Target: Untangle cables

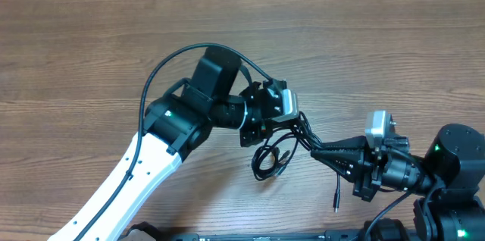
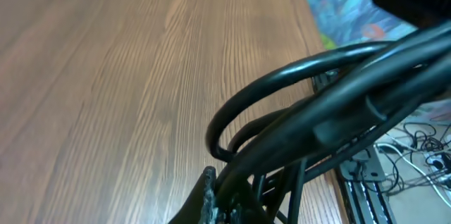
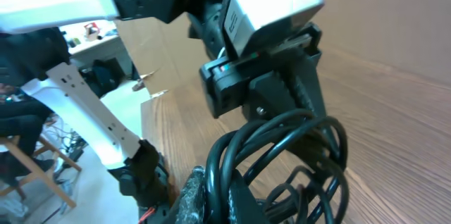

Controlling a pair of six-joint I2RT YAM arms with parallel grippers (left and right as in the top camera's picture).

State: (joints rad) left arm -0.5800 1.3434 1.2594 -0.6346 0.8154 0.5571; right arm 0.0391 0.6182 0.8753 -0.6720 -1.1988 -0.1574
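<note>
The wooden desk fills the overhead view. The left arm, white and black, reaches in from 7 o'clock to the middle. The black right arm comes in from 4 o'clock and points toward 9 o'clock. The left gripper sits just past centre, its jaws clenched on the cables. The right gripper is close by at its 4 o'clock, jaws likewise clenched on the same bundle. The cables are thin black cords bunched between the two grippers. Their loose loops spill toward 7 o'clock of the left gripper, onto or above the desk; I cannot tell which. One cord runs from the right gripper toward 5 o'clock and ends in a small plug end hanging above the bare wood.
</note>
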